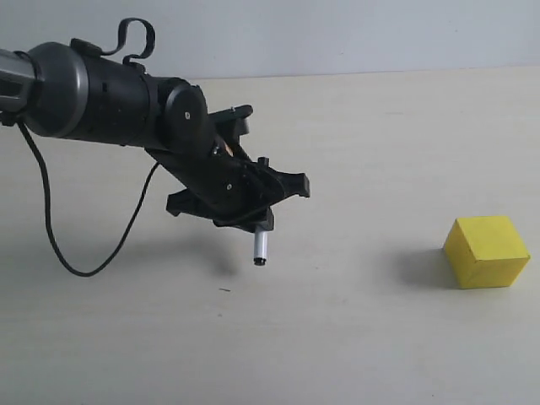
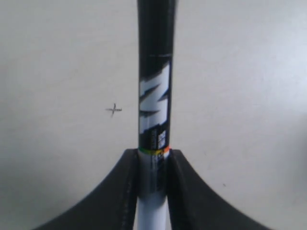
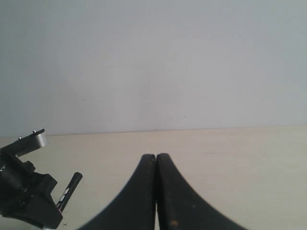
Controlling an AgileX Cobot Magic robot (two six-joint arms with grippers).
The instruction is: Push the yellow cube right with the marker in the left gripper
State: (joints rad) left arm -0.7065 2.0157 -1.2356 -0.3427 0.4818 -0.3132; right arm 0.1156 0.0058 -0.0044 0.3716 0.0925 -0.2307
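The yellow cube (image 1: 487,251) rests on the pale table at the right. My left gripper (image 1: 246,213) hangs over the middle of the table, far to the left of the cube and apart from it. It is shut on the marker (image 1: 261,246), whose white barrel and black end point down toward the tabletop. In the left wrist view the marker (image 2: 154,96) runs straight out between the two black fingers of the left gripper (image 2: 154,155); the cube is out of that view. My right gripper (image 3: 156,158) is shut on nothing, with the left gripper (image 3: 24,196) and marker (image 3: 69,189) off to its side.
A black cable (image 1: 84,253) loops from the left arm down to the table. A small cross mark (image 2: 113,109) is drawn on the tabletop beside the marker. A plain wall (image 1: 337,34) rises behind the table's back edge.
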